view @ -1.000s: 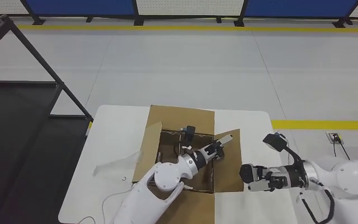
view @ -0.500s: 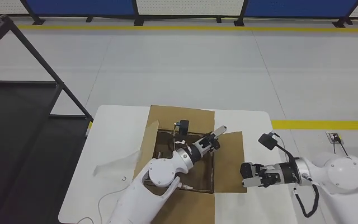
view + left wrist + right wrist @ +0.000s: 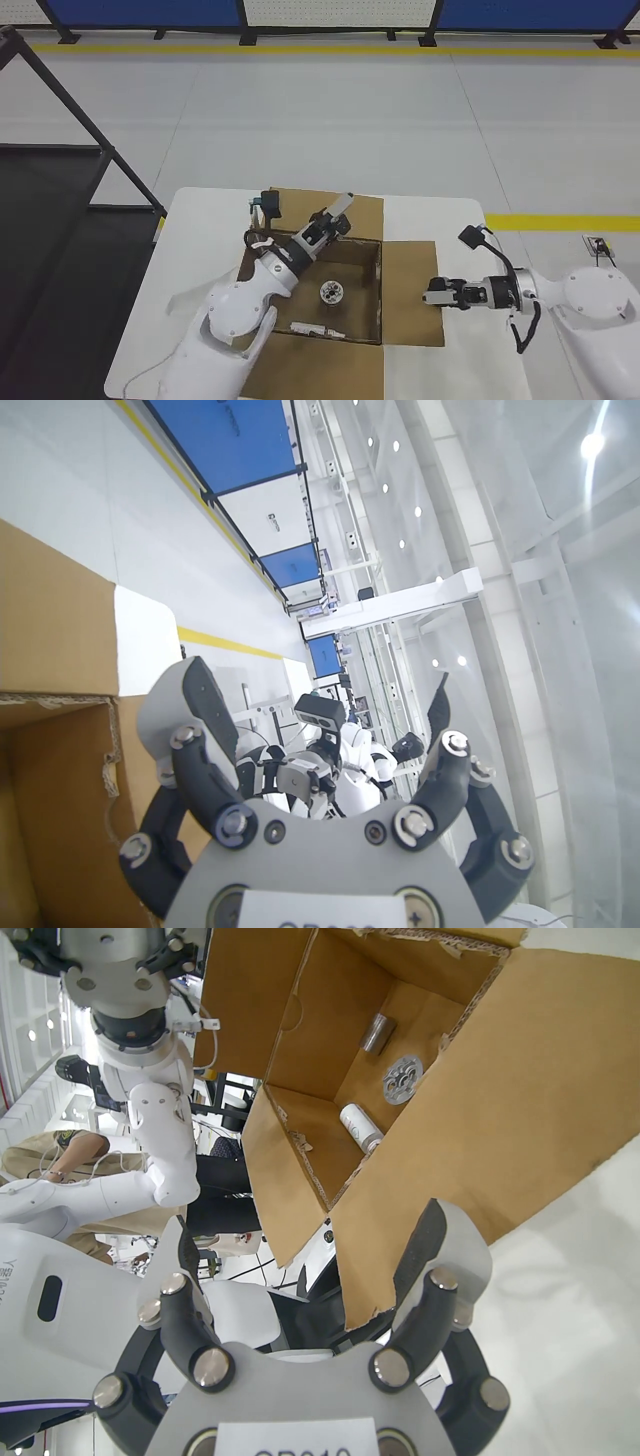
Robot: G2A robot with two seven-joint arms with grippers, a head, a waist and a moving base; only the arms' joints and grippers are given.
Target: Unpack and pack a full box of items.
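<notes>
1. The cardboard box (image 3: 410, 290) stands open in the middle of the white surface (image 3: 205, 240), with its flaps spread outward.
2. On the box floor, a perforated metal disc (image 3: 331, 291) lies near the middle and a white bottle (image 3: 318, 328) lies by the near wall. A metal cylinder (image 3: 378, 1033) lies to the left of the disc.
3. The left gripper (image 3: 320, 685) hangs above the box's far wall, spread wide and holding nothing.
4. The right gripper (image 3: 310, 1233) sits at the outer edge of the right flap, spread wide, with nothing between its fingers.
</notes>
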